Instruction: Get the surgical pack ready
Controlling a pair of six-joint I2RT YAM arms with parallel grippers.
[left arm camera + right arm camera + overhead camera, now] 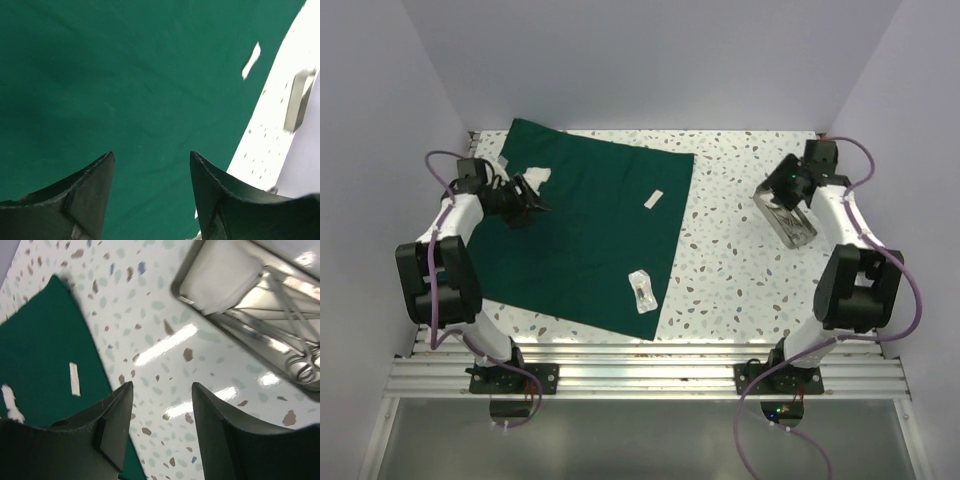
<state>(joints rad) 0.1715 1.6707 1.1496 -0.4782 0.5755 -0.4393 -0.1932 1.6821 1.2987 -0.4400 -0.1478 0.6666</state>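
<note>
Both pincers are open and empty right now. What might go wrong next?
Left pincer hangs open over the green drape; a grab may bunch the cloth and shift the loose white strip and packet lying on it. Right pincer is open near the metal tray, where the steel instruments overlap; it may lift several or shove the tray.

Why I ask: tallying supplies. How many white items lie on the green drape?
3: crumpled pad beside the left gripper, strip by the drape's right edge, packet near its front right corner; the arm may hide more.
</note>
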